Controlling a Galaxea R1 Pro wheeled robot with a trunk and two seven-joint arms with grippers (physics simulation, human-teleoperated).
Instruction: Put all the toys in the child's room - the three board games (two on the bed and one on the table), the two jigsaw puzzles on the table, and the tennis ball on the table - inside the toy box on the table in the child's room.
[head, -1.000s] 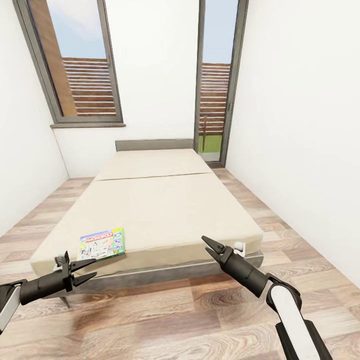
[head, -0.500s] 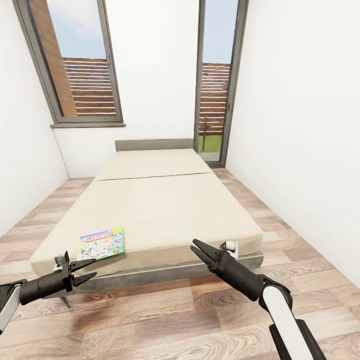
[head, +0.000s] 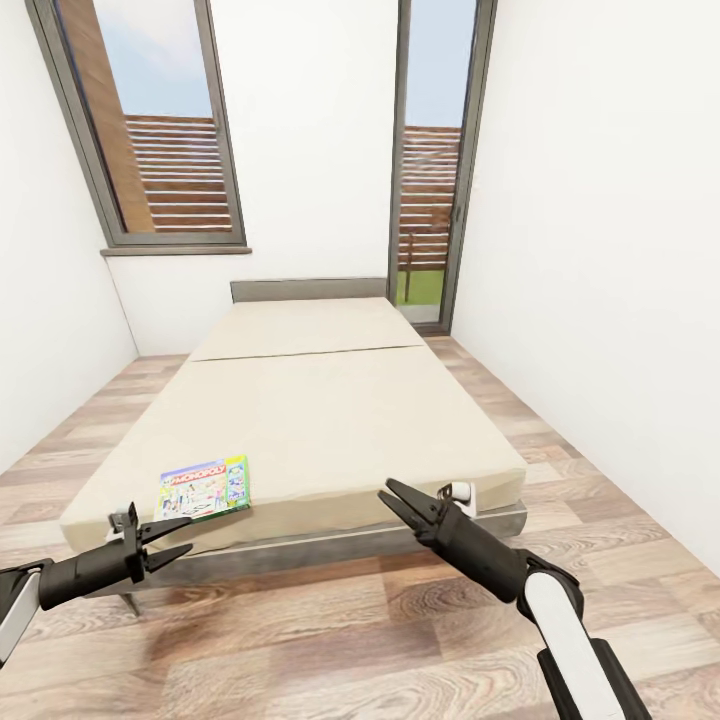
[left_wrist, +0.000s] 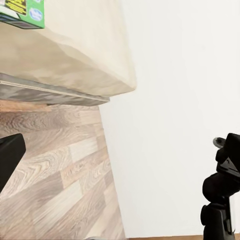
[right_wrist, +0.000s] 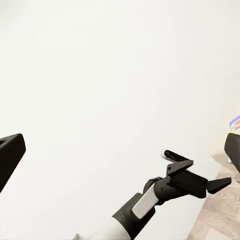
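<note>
we're at the foot of the bed (head: 330, 420) here, and the green-and-white monopoly board game (head: 204, 487) lies flat on the mattress near the front left corner, untouched, just beyond the left gripper (head: 170, 538). that gripper hovers low in front of the bed frame with its fingers spread and nothing between them. over on the other side the right gripper (head: 398, 500) hangs near the front right part of the bed, fingers parted too, carrying nothing. the left wrist view catches a corner of that same game box at the mattress edge, above the wood floor (head: 330, 640). so the score as it stands: one board game on the bed is plainly not collected yet, and a second one isn't visible on the bedding from here. the table, the toy box, the puzzles and the ball are somewhere outside these views, so their tally can't be judged. by my reckoning the pickup of this game comes next, then the carry to the toy box.
</note>
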